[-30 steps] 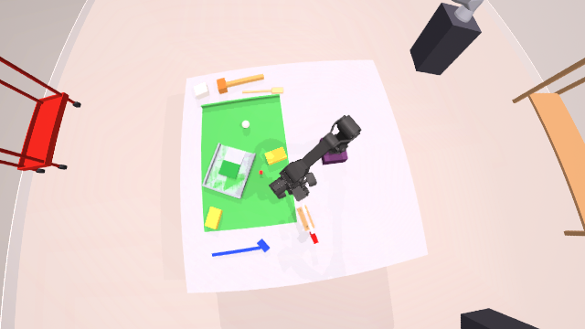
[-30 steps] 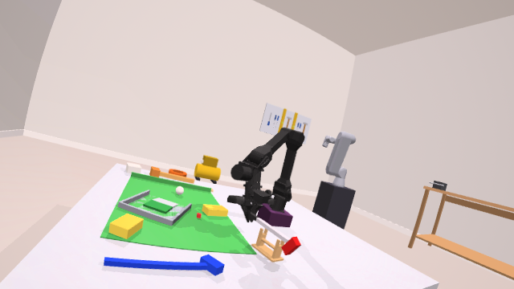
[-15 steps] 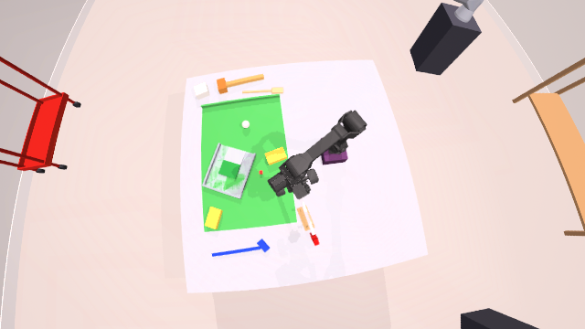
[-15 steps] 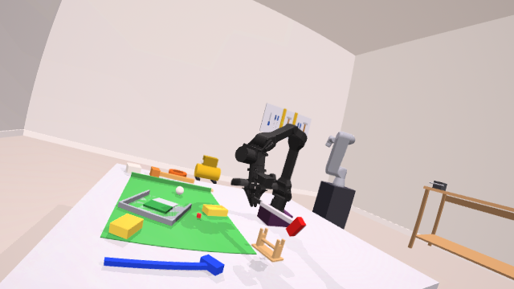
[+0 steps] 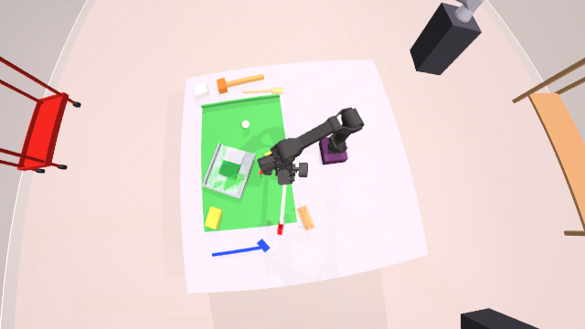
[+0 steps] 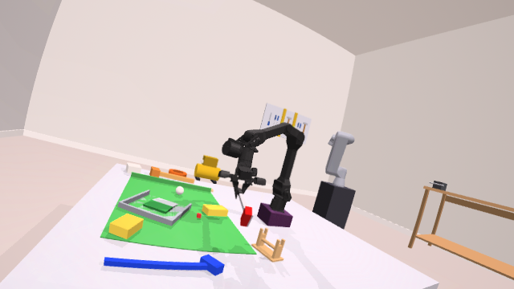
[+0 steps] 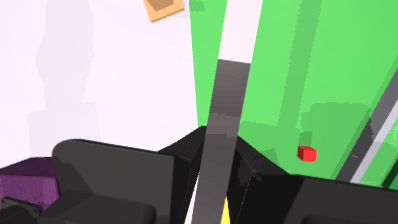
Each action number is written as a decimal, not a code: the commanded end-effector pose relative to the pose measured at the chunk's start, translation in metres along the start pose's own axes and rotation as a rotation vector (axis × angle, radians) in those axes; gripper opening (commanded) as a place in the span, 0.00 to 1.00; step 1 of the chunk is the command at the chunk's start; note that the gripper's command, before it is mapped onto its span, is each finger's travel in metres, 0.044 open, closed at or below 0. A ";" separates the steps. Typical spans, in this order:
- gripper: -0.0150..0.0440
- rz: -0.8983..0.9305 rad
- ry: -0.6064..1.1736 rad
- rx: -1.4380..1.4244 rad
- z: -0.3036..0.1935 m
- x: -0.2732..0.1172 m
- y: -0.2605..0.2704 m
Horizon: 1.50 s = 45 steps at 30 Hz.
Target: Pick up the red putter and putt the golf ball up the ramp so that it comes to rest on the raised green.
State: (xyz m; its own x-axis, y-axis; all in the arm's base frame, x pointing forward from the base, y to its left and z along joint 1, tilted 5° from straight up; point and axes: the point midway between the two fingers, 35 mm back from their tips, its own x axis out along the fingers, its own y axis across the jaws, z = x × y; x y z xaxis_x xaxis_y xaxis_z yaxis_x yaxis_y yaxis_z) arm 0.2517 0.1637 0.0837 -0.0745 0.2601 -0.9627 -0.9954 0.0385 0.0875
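Observation:
The red putter has a red head (image 5: 280,228) (image 6: 246,217), a white shaft (image 5: 282,206) (image 7: 241,30) and a dark grip (image 7: 227,95). My gripper (image 6: 238,193) (image 7: 215,133) is shut on the dark grip. The putter slants down from the fingers, its head low and beyond the mat's corner in the top view. The white golf ball (image 5: 246,124) (image 6: 179,190) lies on the green mat (image 5: 265,107) (image 6: 181,241), away from the putter. The raised green (image 5: 229,169) (image 6: 154,206) and a pale ramp panel (image 5: 234,156) are within a grey-walled frame. The arm hides the fingertips in the top view.
A wooden rack (image 5: 305,217) (image 6: 268,250) stands by the mat's corner. Yellow blocks (image 5: 213,217) (image 6: 214,210) and a small red cube (image 6: 198,215) (image 7: 307,154) are on the mat. A blue mallet (image 5: 238,251) (image 6: 157,264) and an orange mallet (image 5: 244,80) lie outside it.

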 end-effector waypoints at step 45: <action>0.25 -0.215 0.123 1.526 -0.264 -0.082 -0.045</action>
State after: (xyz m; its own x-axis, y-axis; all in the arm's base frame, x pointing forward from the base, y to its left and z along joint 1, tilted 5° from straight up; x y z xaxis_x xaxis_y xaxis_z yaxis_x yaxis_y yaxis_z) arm 0.2895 -0.0958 0.0878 -0.0260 0.0622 -0.9977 -0.0798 0.9947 0.0641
